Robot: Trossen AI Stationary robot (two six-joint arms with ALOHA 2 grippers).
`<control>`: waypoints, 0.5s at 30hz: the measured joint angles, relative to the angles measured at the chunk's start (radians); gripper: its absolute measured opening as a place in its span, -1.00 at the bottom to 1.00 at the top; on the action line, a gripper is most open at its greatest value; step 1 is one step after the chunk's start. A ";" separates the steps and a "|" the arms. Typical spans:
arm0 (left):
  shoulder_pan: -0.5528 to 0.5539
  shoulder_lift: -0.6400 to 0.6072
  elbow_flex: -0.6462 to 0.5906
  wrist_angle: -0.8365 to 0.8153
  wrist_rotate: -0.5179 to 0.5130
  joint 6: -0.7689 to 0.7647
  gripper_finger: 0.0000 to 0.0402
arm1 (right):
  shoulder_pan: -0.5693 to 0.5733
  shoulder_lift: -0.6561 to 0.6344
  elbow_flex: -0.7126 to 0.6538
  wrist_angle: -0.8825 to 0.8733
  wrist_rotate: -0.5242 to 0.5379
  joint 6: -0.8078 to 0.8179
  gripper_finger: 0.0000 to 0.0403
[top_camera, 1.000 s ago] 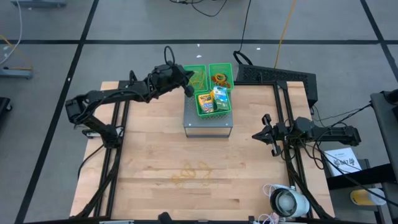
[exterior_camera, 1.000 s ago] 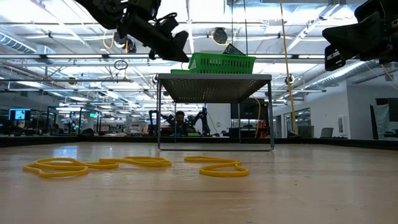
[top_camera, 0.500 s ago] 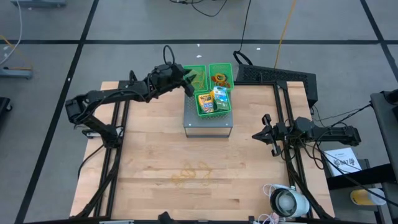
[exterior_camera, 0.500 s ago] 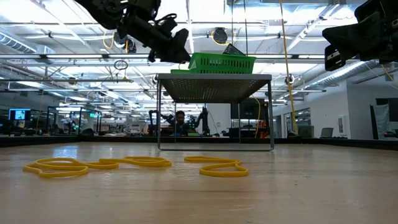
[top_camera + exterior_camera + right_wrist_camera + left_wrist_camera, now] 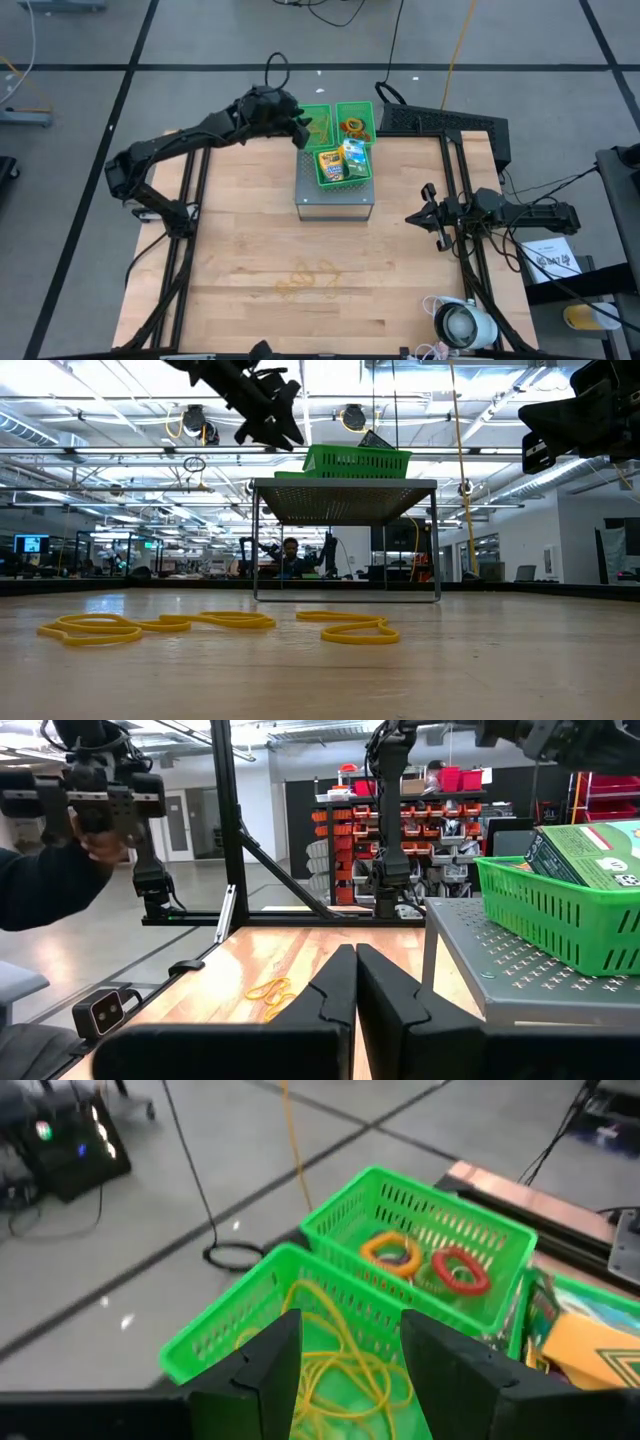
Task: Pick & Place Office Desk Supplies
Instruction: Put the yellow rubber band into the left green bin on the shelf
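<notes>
Left gripper (image 5: 343, 1355) empty, fingers spread, just above yellow rubber bands (image 5: 335, 1350) in green bin (image 5: 215, 1330).

Bins on raised stand at table's far middle; loose bands on table near front.

Grey perforated metal stand (image 5: 336, 198) sits at far centre of the light wooden table (image 5: 240, 260), carrying green mesh bins (image 5: 338, 140): tan rubber bands (image 5: 345, 1365) in one far bin, orange ring (image 5: 392, 1253) and red ring (image 5: 459, 1270) in the bin beside it, yellow-green crayon box (image 5: 330, 165) beside green-white packet (image 5: 354, 158) in the nearer bin. Left end effector (image 5: 297, 128) hangs at the stand's far left; right end effector (image 5: 428, 215) is right of the stand. Loose yellow rubber bands (image 5: 312, 277) lie near the front; white round device (image 5: 463, 324) at the front right corner.
</notes>
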 joint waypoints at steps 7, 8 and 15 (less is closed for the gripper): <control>-0.054 -0.052 0.042 -0.103 0.351 0.072 -0.10 | 0.000 0.000 0.000 0.000 0.000 0.000 -1.00; -0.073 -0.071 0.043 -0.104 0.406 0.062 -0.09 | 0.000 0.000 0.000 0.000 0.000 0.000 -1.00; -0.310 -0.164 0.044 -0.370 0.521 0.115 -0.10 | 0.000 0.000 0.000 0.000 0.000 0.000 -1.00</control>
